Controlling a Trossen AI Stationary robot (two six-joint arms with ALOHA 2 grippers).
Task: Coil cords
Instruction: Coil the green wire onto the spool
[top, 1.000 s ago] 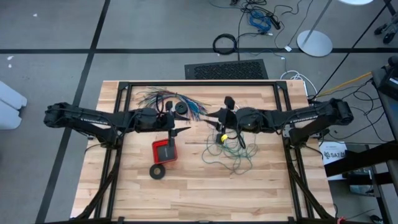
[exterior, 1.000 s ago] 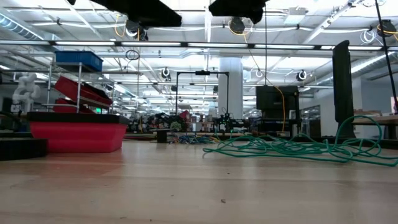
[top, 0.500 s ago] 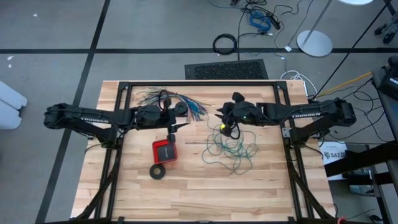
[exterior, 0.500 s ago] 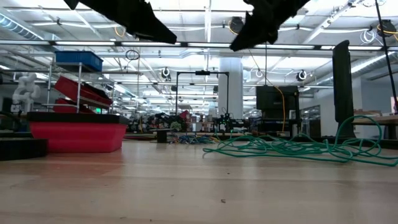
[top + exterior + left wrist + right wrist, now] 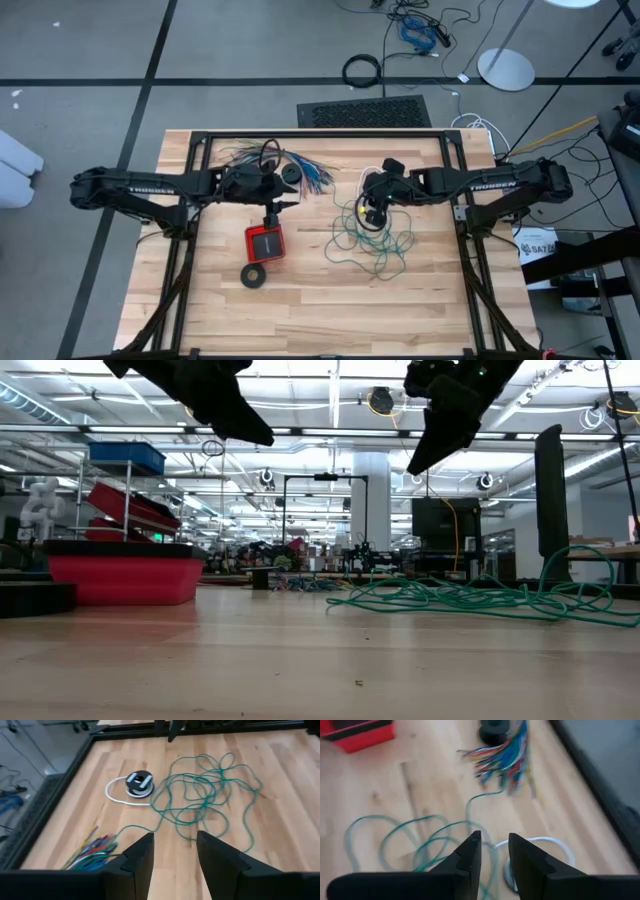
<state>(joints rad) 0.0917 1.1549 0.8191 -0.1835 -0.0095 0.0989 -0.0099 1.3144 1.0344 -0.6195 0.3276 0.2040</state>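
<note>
The teal-green wire (image 5: 375, 245) lies in a loose tangle on the table right of centre; it also shows in the low view (image 5: 470, 598) and the left wrist view (image 5: 205, 790). The white cord (image 5: 116, 795) lies in a loop on the table around its small black round piece (image 5: 138, 783), at the tangle's far side. My right gripper (image 5: 494, 837) hangs open above the tangle's far edge, pointing down at a slant, with the white cord (image 5: 550, 841) below it. My left gripper (image 5: 175, 837) is open in the air above the red box, facing the tangle.
A red box (image 5: 265, 242) and a black tape ring (image 5: 253, 275) lie left of centre. A fan of many-coloured wires (image 5: 290, 165) and a small black round thing (image 5: 291, 174) lie at the far side. Bare wood spreads along the near edge.
My right gripper has drawn back toward the table's right edge, sunk, and tipped from nearly level to slanting down over the tangle. My left gripper has tipped somewhat downward and shows lower in the low view. Wire and cord lie unchanged.
</note>
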